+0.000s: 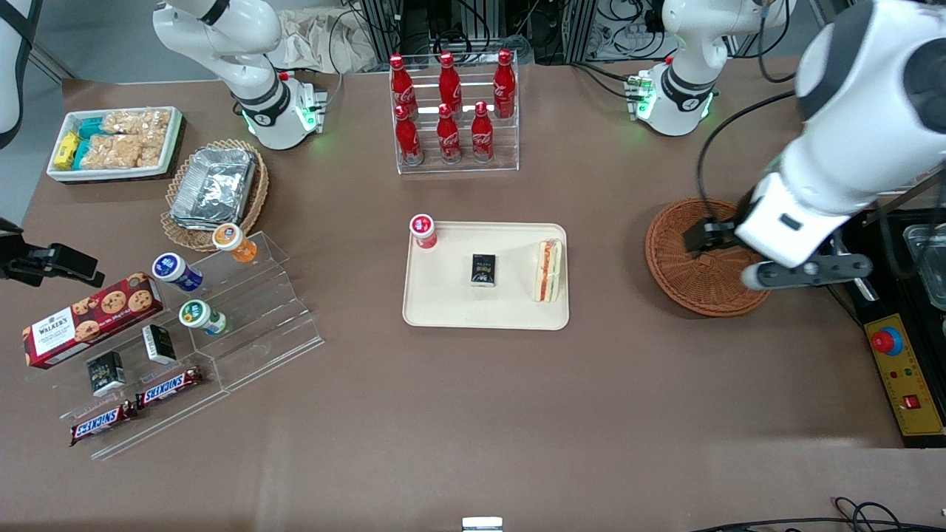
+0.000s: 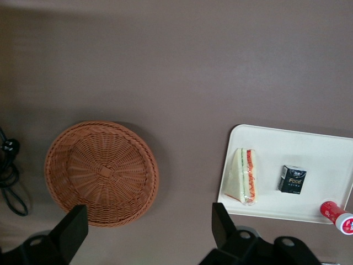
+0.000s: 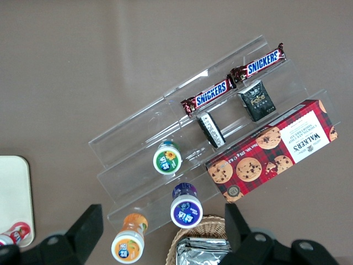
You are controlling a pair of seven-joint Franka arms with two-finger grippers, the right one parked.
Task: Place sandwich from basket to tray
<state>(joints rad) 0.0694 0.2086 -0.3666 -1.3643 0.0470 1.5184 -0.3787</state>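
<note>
Brown tabletop; gripper jaws spread, empty, above round reddish-brown wicker basket; triangular white-bread sandwich lies apart on cream plastic tray.

A robotics lab: bench-mounted arm bases, cable-strewn equipment racks, emergency-stop box.

Even, bright overhead light fills the room, leaving only soft short shadows beside the basket and the tray, a faint glare on the clear acrylic steps, and the gripper dark and blurred up close.
</note>
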